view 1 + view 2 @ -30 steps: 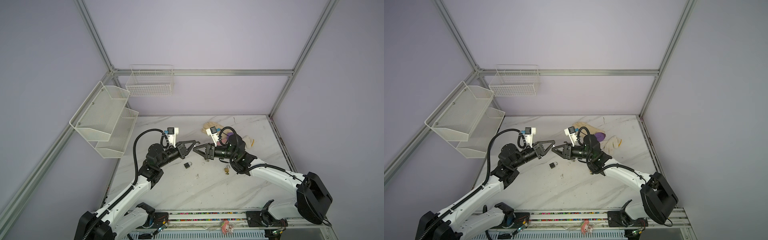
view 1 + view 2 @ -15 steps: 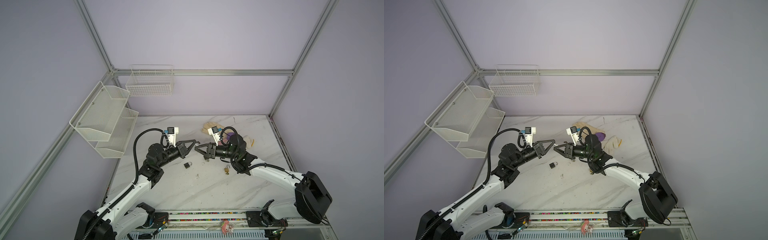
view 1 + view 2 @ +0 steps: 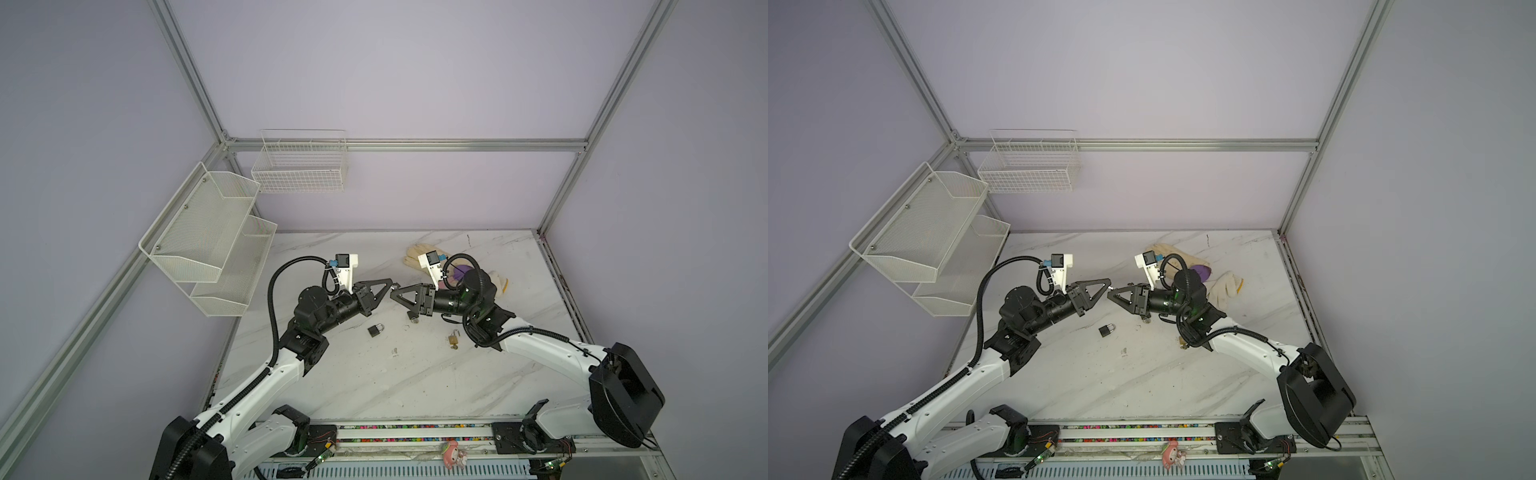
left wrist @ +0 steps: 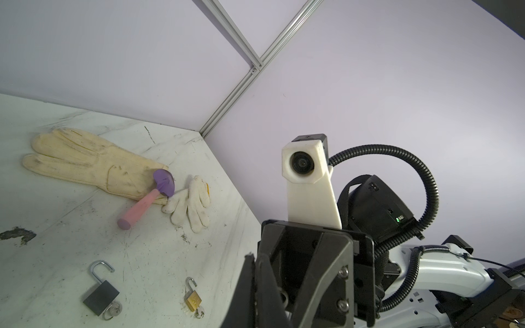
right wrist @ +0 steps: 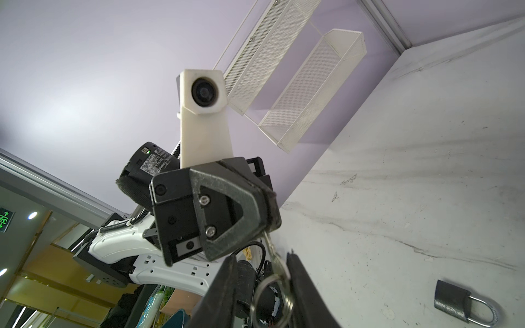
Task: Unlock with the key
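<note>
Both grippers meet tip to tip in mid-air above the marble table. My left gripper is shut on a silver key, whose blade sticks out of its tips. The key's ring hangs between the fingers of my right gripper, which stand apart around the key and ring. A black padlock with its shackle closed lies on the table below the grippers.
A black padlock with a raised shackle and a brass one lie on the table, each with a key in it. Two gloves and a pink-handled trowel lie at the back. Mesh shelves hang on the left wall.
The right gripper has risen slightly and drawn a little away from the left gripper's tip. The left arm has hardly moved.
</note>
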Controlling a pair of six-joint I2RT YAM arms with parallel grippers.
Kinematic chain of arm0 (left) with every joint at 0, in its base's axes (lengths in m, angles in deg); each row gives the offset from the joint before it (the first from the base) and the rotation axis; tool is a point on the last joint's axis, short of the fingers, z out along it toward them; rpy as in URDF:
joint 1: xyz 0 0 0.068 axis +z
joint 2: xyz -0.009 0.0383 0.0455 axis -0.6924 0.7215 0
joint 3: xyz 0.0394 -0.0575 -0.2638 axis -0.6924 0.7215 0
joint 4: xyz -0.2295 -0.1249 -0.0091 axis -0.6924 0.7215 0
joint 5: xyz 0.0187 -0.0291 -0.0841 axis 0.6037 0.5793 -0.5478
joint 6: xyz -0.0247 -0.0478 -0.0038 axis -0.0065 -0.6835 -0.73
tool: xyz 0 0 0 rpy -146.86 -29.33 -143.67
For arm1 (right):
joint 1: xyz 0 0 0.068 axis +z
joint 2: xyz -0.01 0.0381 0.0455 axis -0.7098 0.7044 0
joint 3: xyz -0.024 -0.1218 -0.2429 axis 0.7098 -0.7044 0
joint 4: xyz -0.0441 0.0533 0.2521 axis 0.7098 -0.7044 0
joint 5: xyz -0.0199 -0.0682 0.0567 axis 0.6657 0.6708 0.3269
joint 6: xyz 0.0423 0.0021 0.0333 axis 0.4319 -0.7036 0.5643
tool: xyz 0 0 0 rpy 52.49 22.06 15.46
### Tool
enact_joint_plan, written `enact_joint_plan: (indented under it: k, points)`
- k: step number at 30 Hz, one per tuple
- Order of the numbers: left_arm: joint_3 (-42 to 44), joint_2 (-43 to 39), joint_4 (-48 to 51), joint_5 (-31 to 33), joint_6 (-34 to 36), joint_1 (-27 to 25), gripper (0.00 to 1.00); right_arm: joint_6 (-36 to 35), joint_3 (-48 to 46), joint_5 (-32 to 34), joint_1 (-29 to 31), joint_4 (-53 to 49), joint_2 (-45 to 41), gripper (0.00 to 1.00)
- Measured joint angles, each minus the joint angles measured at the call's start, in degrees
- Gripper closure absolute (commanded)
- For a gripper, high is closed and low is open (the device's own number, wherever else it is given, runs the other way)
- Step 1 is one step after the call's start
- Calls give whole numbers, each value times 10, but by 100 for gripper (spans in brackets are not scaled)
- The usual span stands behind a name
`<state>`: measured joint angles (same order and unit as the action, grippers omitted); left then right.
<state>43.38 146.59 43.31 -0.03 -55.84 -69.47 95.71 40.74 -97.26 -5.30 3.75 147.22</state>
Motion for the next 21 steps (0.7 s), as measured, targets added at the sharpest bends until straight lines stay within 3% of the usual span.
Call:
enact_joint_plan:
  k: [21]
  points:
    - [0, 3, 6, 1, 2, 0, 100, 40, -15, -17, -18, 51, 18, 76]
